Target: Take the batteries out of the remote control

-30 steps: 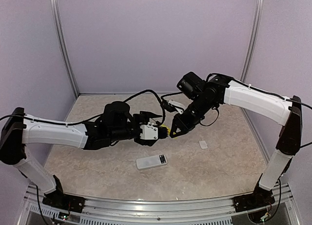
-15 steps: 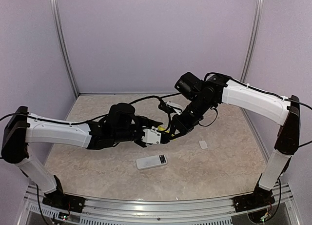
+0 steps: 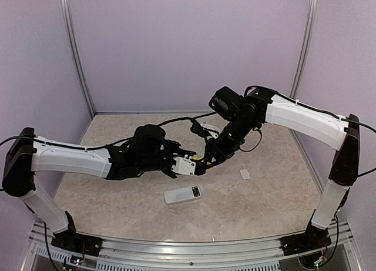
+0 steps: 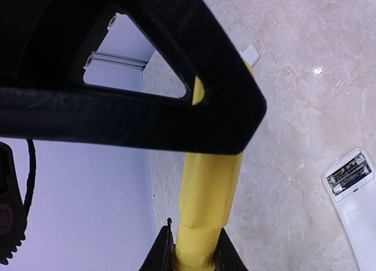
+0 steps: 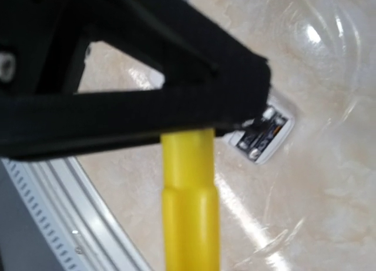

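**Both claws on the screwdriver, batteries sitting in the remote**

Nearest to us, the remote control (image 3: 183, 194) lies flat on the marbled surface (image 3: 264, 206), around the middle, with nothing touching it. Its back is open. The left wrist view catches the batteries (image 4: 351, 173) lying side by side in the compartment at one end.

A little farther back and off to the right, a small white cover piece (image 3: 245, 174) lies alone, well apart from the remote.

Just beyond the remote, the arms meet in mid-air! The left claw (image 3: 189, 164) reaches in from the left, clamped tight on the yellow handle of the screwdriver (image 4: 208, 194). The right claw (image 3: 208, 158) angles down from the far right and is loosening its hold on that same handle. The tool hangs between them, off the surface.

Behind it all stand pale purple walls (image 3: 188, 47).
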Controlling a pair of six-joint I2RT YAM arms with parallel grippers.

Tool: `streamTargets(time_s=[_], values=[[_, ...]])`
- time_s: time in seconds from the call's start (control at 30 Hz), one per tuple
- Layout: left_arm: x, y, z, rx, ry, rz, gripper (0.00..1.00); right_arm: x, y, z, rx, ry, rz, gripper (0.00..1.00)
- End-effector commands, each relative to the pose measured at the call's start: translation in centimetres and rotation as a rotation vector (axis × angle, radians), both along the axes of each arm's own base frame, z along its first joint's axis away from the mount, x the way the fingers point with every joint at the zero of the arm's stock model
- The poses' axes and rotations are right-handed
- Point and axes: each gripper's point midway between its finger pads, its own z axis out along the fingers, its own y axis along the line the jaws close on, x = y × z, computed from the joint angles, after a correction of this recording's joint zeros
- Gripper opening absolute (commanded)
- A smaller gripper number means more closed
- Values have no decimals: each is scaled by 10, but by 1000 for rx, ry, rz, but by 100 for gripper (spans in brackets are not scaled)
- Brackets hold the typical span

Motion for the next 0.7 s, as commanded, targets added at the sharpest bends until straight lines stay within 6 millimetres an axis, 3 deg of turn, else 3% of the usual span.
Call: streamTargets(time_s=[0.0,0.07,0.2,0.67], values=[[1,2,1,-8,13,37,0,9,8,16,26,-72,-11,45],[3,3,4,-24,16,58,0,14,8,21,33,-100,-31,54],[8,7,10,-84,38,96,0,21,6,29,52,-134,-61,61],[24,22,43,-383,159,260,0,49,-3,66,173,-269,-197,63]])
